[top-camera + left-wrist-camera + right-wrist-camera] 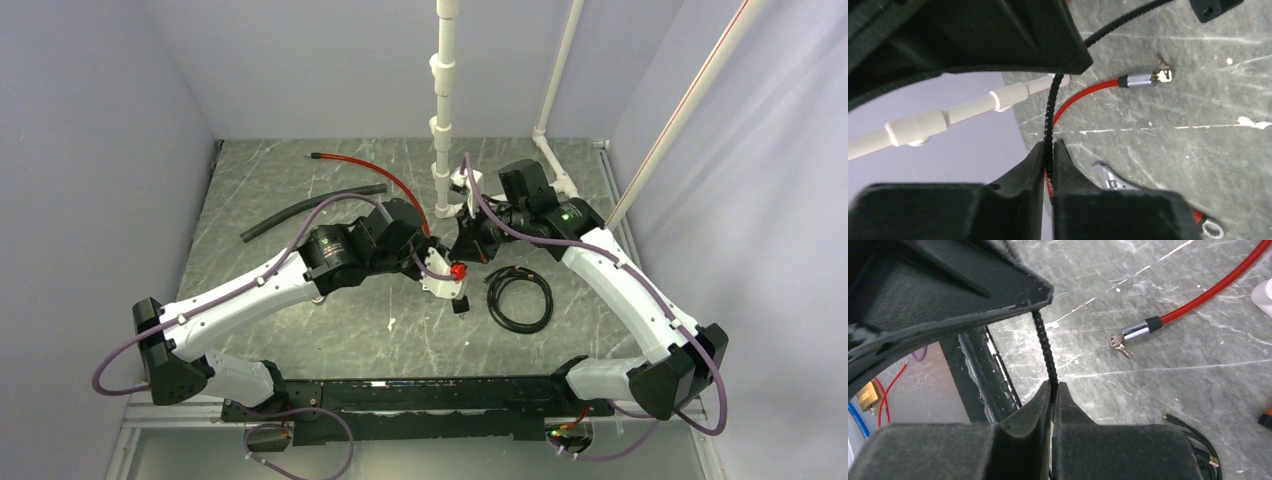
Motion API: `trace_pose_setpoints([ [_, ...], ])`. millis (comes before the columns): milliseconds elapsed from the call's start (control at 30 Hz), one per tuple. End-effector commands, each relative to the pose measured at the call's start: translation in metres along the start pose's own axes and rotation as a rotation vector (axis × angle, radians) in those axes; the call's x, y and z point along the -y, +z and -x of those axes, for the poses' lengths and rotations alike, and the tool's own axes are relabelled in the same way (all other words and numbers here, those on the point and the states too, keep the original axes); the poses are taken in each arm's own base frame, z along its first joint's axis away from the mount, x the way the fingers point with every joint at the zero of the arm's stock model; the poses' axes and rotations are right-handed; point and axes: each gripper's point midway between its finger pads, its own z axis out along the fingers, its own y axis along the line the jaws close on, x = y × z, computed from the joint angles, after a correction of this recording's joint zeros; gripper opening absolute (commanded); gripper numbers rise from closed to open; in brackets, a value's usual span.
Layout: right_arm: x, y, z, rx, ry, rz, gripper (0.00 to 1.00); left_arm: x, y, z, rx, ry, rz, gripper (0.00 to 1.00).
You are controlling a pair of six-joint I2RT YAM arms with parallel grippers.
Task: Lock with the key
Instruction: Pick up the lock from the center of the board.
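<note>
Grey stone worktop (300, 330), with two hands on one thin cord.
Both the left hand (1048, 150) and the right hand (1054, 387) pinch the black cord (1049, 107), just beside the coiled cable (520, 298).

Seen from above, the left gripper (1048, 150) is buried under its own wrist, so its tips cannot be seen, but the right gripper's fingers show. A small dark lump (462, 305) just beneath them is too tiny to identify. In the left wrist view the black cord (1049, 120) is lost upward behind dark housing (998, 35), and a finger (1108, 210) covers half the wrench (1115, 183). In the right wrist view the coiled cable (1188, 432) runs off the bottom edge.
</note>
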Motion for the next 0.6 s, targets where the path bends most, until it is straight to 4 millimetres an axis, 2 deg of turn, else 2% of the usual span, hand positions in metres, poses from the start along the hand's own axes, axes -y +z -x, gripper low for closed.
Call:
trace_pose_setpoints([
  [0, -0.02, -0.015, 0.024, 0.122, -0.06, 0.046, 0.0, -0.006, -0.003, 0.006, 0.021, -0.113, 0.015, 0.03],
  [67, -0.024, -0.016, 0.023, 0.127, -0.06, 0.065, 0.0, -0.013, -0.006, 0.004, 0.028, -0.208, 0.041, 0.0],
  [100, -0.026, -0.018, 0.024, 0.135, -0.058, 0.076, 0.17, -0.018, -0.009, 0.005, 0.054, -0.283, 0.051, 0.0],
  [133, -0.027, -0.023, 0.025, 0.154, -0.054, 0.08, 0.41, -0.025, -0.016, -0.001, 0.089, -0.381, 0.063, 0.0],
  [167, -0.028, -0.028, 0.029, 0.185, -0.055, 0.085, 0.58, -0.028, -0.022, -0.001, 0.144, -0.437, 0.055, 0.0],
  [200, -0.029, -0.034, 0.031, 0.223, -0.059, 0.085, 0.71, -0.032, -0.029, 0.0, 0.199, -0.475, 0.062, 0.0],
  [267, -0.026, -0.041, 0.026, 0.282, -0.076, 0.065, 0.84, -0.044, -0.043, 0.003, 0.295, -0.5, 0.104, 0.0],
  [367, -0.024, -0.046, 0.013, 0.312, -0.166, 0.037, 0.88, -0.048, -0.058, 0.01, 0.373, -0.493, 0.122, 0.0],
  [467, -0.025, -0.043, 0.0, 0.288, -0.223, 0.05, 0.88, -0.049, -0.07, 0.019, 0.438, -0.485, 0.11, 0.0],
  [567, -0.02, -0.039, -0.004, 0.278, -0.265, 0.044, 0.88, -0.049, -0.078, 0.028, 0.496, -0.447, 0.108, 0.0],
])
